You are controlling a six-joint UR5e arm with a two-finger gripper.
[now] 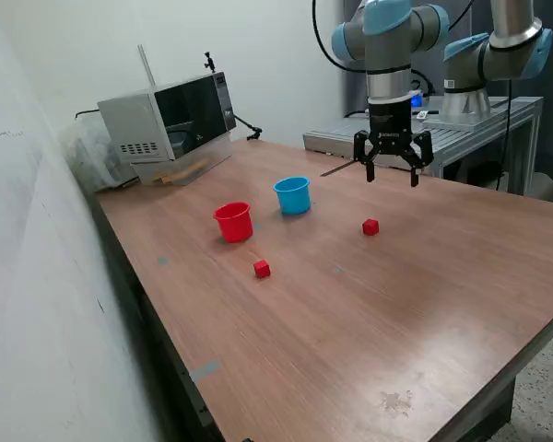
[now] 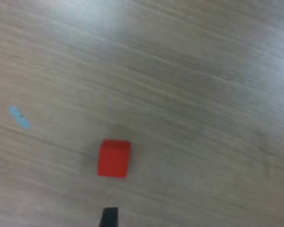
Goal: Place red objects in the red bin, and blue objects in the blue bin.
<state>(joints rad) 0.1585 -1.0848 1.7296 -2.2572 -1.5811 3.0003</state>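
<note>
Two small red cubes lie on the wooden table: one (image 1: 370, 226) towards the exterior view's right, another (image 1: 262, 268) nearer the front. The wrist view shows one red cube (image 2: 113, 158) on the wood, close to a dark fingertip (image 2: 109, 217). The red cup (image 1: 233, 221) and the light blue cup (image 1: 293, 195) stand upright side by side. My gripper (image 1: 392, 175) hangs open and empty above the table, behind and slightly right of the right-hand red cube. No blue cubes show.
A microwave (image 1: 170, 117) sits at the table's far corner on the exterior view's left. A metal bench (image 1: 461, 129) carries the arm's base behind the table. A small blue tape scrap (image 2: 20, 117) lies on the wood.
</note>
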